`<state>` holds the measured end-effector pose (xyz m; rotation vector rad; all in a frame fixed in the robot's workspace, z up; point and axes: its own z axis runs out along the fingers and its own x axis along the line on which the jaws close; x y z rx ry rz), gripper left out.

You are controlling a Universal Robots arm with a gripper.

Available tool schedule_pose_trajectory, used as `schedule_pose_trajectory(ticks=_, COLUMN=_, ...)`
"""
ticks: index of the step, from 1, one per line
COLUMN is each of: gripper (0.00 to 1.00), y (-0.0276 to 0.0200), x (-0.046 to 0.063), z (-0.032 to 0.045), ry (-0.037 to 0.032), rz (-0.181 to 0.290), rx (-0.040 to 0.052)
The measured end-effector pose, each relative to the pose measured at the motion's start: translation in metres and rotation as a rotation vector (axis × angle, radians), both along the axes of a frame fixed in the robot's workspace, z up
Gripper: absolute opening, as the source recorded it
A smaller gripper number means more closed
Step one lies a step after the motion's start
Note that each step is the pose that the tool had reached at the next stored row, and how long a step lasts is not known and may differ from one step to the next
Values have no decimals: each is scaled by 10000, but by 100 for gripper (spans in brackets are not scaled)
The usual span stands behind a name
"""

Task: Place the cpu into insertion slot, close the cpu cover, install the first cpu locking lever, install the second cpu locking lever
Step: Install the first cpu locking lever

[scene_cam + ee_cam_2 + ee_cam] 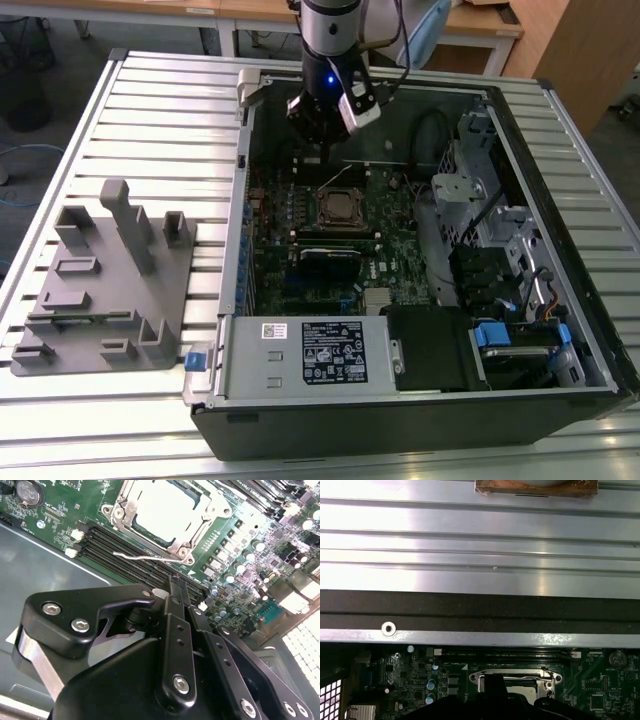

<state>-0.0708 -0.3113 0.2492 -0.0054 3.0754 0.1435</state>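
Observation:
The cpu (164, 516) lies flat in the insertion slot (340, 208), its pale metal top showing through the cut-out of the silvery cpu cover (200, 527), which lies down around it. A thin wire locking lever (145, 557) stands raised from the socket's corner, angled out over the memory slots, its hooked end free. My gripper (172, 582) hangs above the board beside the socket, fingers shut with nothing between them. In the exterior view the gripper (322, 140) is just beyond the socket, toward the case's far wall. The socket (515, 679) also shows in the first wrist view.
Black memory slots (125, 555) run between gripper and socket. A long black ridged module (330, 262) sits nearer than the socket, the power supply (320, 355) at the front, a drive cage (500, 250) on the exterior view's right. A grey fixture plate (100, 280) stands outside the case.

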Motion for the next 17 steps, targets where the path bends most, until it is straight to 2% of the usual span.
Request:
schedule_pose_trajectory(ticks=7, gripper=11, y=1, x=5, z=0, ry=1, rz=1, rx=-1)
schedule_pose_trajectory(ticks=17, gripper=11, y=0, x=106, z=-9, ry=4, rz=0, rx=0)
